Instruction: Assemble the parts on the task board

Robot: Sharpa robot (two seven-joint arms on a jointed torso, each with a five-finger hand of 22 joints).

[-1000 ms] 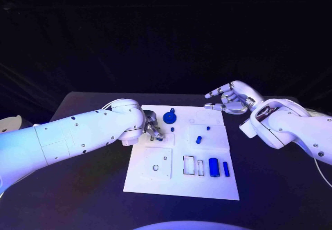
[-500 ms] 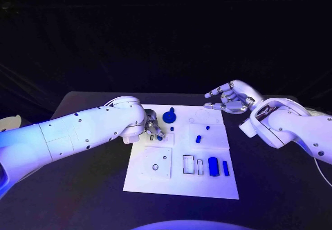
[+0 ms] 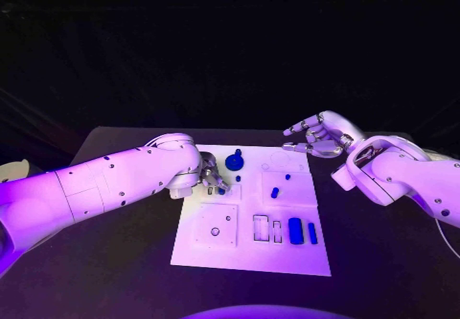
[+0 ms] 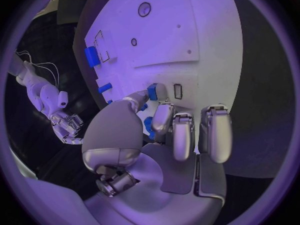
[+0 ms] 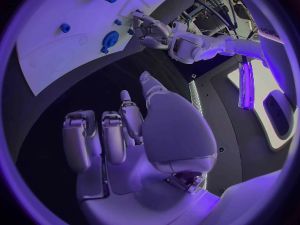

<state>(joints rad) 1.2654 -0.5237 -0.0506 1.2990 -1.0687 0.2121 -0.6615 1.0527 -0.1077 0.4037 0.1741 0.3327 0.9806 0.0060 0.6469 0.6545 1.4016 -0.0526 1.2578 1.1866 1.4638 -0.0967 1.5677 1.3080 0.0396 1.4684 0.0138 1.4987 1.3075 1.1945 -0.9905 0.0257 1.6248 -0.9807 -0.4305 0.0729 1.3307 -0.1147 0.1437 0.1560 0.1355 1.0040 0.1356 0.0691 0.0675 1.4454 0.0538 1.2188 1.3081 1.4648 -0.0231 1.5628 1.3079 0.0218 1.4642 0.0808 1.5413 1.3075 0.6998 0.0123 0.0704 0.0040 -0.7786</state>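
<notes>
Reaching in over the upper left part of the task board point(image 3: 251, 259), the left hand point(image 3: 211, 178) has its fingers bent down onto the board; we see in the left wrist view point(image 4: 156, 130) the thumb and a fingertip at a small blue part point(image 4: 152, 91), right beside a small rectangular slot point(image 4: 177, 91). The board lies flat in the middle of the black surface point(image 3: 115, 266).

The right hand point(image 3: 316, 136) sits above the surface just off the board's far right corner, holding nothing, fingers loosely curled but apart; the right wrist view point(image 5: 119, 130) shows the same, nothing in the palm.

Parts on the board, head view: a blue round knobbed piece point(image 3: 234, 160) near the far edge, just beside the left hand; a small blue peg point(image 3: 238, 178) below it; another small peg point(image 3: 286, 177) to the right; a short blue cylinder point(image 3: 275, 193) on the raised right panel; a larger blue cylinder point(image 3: 295, 230) and a thin blue bar point(image 3: 312, 232) side by side at the near right, next to two empty rectangular recesses point(image 3: 260, 228). A round hole point(image 3: 215, 231) sits in the near-left panel.
</notes>
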